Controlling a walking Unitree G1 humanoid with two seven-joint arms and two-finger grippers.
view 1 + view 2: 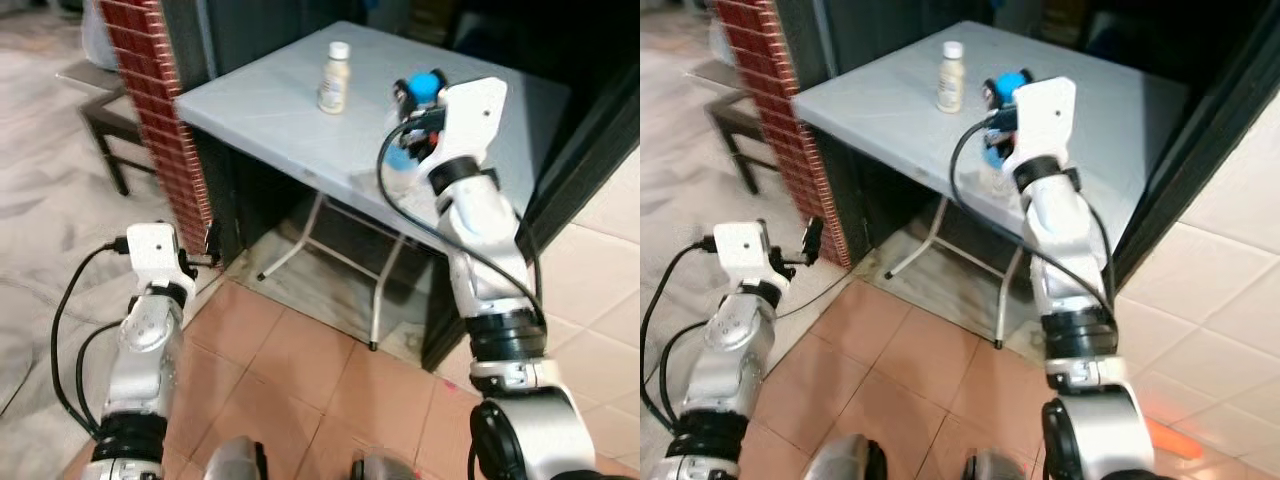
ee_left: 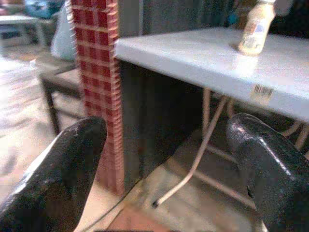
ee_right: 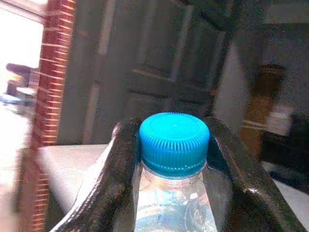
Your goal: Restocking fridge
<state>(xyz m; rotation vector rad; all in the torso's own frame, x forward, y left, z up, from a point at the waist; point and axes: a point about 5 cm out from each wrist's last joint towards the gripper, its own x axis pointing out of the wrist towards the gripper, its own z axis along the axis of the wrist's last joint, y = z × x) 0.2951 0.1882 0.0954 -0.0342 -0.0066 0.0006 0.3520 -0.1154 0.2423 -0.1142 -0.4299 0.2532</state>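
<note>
Restocking looks barely begun: the right gripper [image 3: 171, 188] pinches a clear water bottle [image 3: 175, 205] just under its blue cap [image 3: 174, 142], above the grey folding table [image 1: 270, 110] at about one o'clock from the robot. A cream-coloured bottle [image 1: 335, 78] stands on the table at twelve o'clock, apparently still to be collected. The left gripper [image 2: 164, 169] hangs low at eleven o'clock, fingers spread and holding nothing.
</note>
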